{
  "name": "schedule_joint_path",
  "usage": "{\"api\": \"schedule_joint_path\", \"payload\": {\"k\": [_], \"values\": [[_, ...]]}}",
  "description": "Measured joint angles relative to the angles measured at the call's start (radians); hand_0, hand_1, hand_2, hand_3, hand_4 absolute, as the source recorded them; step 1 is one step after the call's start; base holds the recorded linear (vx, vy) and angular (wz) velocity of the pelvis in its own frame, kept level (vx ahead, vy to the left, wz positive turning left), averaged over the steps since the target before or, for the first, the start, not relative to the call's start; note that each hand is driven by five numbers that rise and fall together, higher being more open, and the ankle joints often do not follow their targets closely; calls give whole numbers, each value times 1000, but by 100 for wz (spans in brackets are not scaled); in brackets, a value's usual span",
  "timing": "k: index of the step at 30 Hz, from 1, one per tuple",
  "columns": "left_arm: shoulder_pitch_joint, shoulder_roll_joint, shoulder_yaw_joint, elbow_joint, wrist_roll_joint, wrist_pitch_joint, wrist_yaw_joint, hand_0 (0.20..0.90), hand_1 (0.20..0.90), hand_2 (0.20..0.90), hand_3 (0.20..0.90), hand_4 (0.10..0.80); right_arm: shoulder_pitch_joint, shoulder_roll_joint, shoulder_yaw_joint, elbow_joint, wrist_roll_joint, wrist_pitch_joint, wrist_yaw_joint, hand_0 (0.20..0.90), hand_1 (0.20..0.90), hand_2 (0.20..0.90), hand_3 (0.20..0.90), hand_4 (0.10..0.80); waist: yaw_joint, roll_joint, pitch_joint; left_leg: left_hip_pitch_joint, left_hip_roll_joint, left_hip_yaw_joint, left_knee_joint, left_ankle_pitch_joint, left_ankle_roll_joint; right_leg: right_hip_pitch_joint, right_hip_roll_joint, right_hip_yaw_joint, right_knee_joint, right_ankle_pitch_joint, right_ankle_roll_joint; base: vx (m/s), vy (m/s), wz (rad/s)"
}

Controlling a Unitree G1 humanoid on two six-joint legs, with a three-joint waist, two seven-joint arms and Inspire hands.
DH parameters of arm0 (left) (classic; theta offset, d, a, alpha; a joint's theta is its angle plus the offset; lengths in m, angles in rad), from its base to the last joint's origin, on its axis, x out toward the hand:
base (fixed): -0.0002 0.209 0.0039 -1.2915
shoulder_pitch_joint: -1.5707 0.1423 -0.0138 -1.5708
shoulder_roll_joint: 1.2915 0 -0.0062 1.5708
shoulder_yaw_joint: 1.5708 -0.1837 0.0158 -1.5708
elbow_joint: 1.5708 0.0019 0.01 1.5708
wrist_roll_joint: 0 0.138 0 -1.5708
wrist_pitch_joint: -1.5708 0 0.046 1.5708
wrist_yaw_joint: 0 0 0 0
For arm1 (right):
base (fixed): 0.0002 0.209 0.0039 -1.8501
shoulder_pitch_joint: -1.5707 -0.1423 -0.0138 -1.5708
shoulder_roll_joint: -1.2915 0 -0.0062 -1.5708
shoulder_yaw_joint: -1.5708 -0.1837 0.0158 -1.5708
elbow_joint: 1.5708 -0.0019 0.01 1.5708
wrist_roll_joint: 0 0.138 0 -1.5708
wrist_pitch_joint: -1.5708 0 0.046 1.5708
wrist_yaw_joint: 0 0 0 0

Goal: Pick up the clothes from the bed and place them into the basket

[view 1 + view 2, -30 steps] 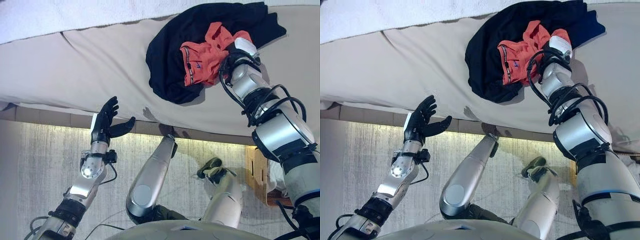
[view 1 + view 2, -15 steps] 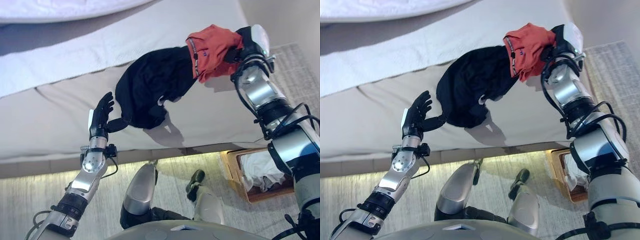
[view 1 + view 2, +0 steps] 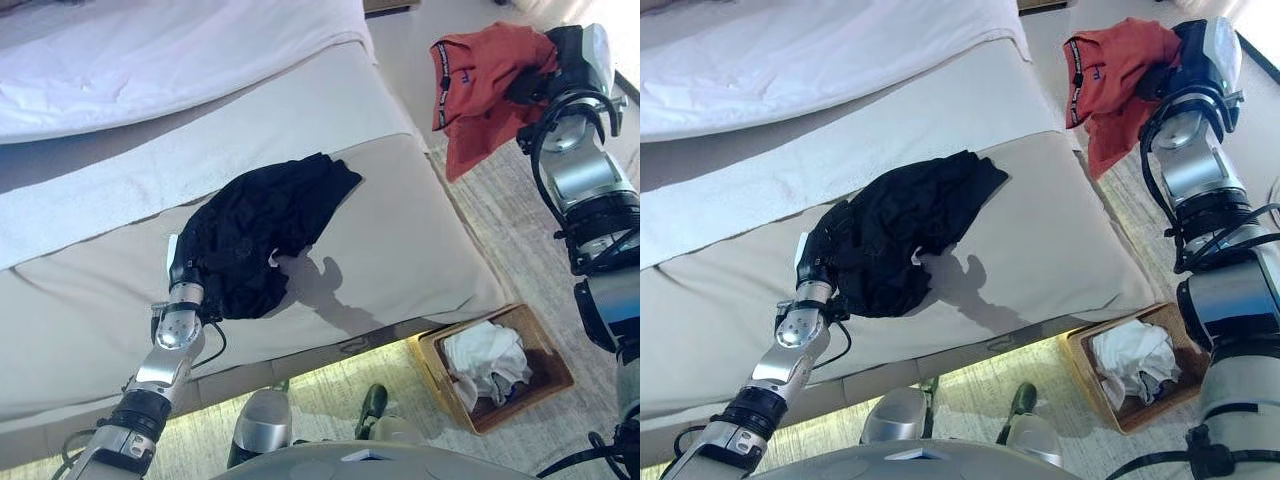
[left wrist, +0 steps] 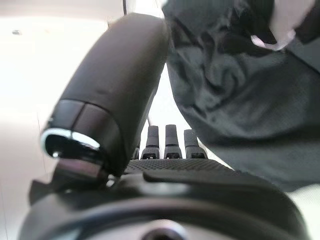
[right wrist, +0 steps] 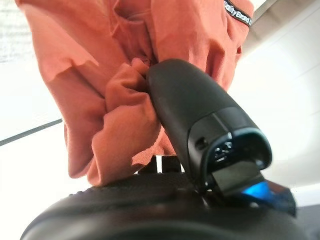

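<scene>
An orange garment (image 3: pixel 480 85) hangs in the air past the bed's right edge, above the floor. My right hand (image 3: pixel 545 70) is shut on it, and in the right wrist view the thumb presses into the bunched orange cloth (image 5: pixel 115 90). A black garment (image 3: pixel 265 225) lies crumpled in the middle of the beige bed (image 3: pixel 400 250). My left hand (image 3: pixel 184 268) hovers at its near left edge, with straight fingers (image 4: pixel 170 137) alongside the dark cloth (image 4: pixel 235 90). The wooden basket (image 3: pixel 555 350) stands on the floor by the bed's near right corner.
A white cloth (image 3: pixel 485 360) lies in the basket. A white duvet (image 3: pixel 150 70) covers the far part of the bed. Grey carpet (image 3: pixel 520 230) runs along the bed's right side, between the raised garment and the basket.
The camera has shifted. My right hand lifted the orange garment off the black one and swung it right, past the bed's edge. The black garment still lies crumpled. My left hand moved close to it.
</scene>
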Motion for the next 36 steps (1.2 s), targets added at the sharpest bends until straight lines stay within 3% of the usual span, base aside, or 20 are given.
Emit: {"api": "schedule_joint_path", "payload": {"k": [5,11,19,27,36], "values": [[-2,-12,-6,2,0,1,-11,900,900,900,900,800,205,7,-95,-104,18,-6,29,300,300,300,200,100,-39,-3,-18,31,5,41,-27,0,0,-7,8,49,0,0,0,15,12,-25],[-2,-14,-5,1,-3,29,-14,900,900,900,900,800,451,20,-118,-94,19,36,91,300,300,300,200,100,-109,-1,-21,49,9,80,-36,0,0,-13,13,86,0,0,0,3,-45,-21],[10,-43,-5,5,-3,50,-54,900,900,900,900,800,608,105,-152,-28,35,55,111,300,300,300,200,100,-154,12,-44,52,36,121,-37,1,-2,-35,39,130,0,0,0,31,-49,-17],[39,-50,-7,4,-3,69,-62,900,900,900,900,800,648,132,-158,94,36,52,111,300,300,300,200,100,-155,60,-88,40,43,122,-38,7,-10,-47,44,133,0,0,0,-6,-71,0],[45,-48,-27,4,-3,84,-86,900,900,900,900,800,634,132,-167,225,35,42,126,300,300,300,200,100,-146,77,-102,27,39,123,-37,8,-9,-61,38,132,-1,1,-1,-2,-25,1]]}}
